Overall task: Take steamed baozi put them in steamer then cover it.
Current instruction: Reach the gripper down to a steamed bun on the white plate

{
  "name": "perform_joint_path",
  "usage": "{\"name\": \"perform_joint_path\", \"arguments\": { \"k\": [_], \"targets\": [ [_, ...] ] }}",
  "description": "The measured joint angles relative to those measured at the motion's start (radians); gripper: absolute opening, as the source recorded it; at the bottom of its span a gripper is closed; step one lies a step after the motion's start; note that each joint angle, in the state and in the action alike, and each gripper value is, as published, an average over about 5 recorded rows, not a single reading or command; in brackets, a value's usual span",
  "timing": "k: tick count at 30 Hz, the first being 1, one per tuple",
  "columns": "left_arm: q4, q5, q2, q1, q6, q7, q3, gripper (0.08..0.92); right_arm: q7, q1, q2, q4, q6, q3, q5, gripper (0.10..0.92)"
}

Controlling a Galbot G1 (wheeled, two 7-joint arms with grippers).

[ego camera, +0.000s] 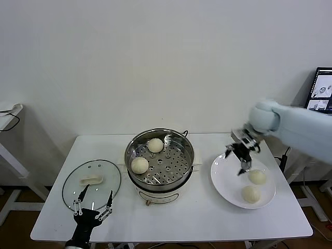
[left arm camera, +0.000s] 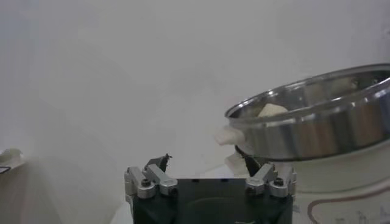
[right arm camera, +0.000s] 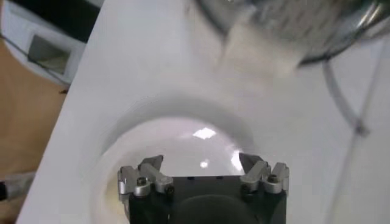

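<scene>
The steamer (ego camera: 171, 164) stands mid-table with two steamed baozi on its perforated tray, one at the back (ego camera: 155, 145) and one at the left (ego camera: 139, 165). Two more baozi (ego camera: 257, 177) (ego camera: 251, 194) lie on a white plate (ego camera: 225, 180) to the right. My right gripper (ego camera: 236, 161) hovers open over the plate's far-left part, just left of the nearer-to-it bun, holding nothing. In the right wrist view the right gripper (right arm camera: 201, 161) hangs over bare plate (right arm camera: 177, 137). The cover (ego camera: 92, 181), a glass lid, lies flat at the left. My left gripper (ego camera: 93, 205) stays open by the lid's front edge.
In the left wrist view the steamer (left arm camera: 317, 125) with a bun (left arm camera: 271, 110) sits ahead of the left gripper (left arm camera: 204, 163). A cable (right arm camera: 344, 100) trails from the steamer's base. A monitor (ego camera: 321, 91) stands beyond the table's right end.
</scene>
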Motion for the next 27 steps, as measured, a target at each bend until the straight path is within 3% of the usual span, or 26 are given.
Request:
{"name": "perform_joint_path", "arguments": {
  "k": [27],
  "targets": [
    [0.007, 0.008, -0.009, 0.008, -0.002, -0.001, -0.003, 0.823, 0.04, -0.319, -0.083, -0.072, 0.028, 0.208, -0.167, 0.812]
  ]
}}
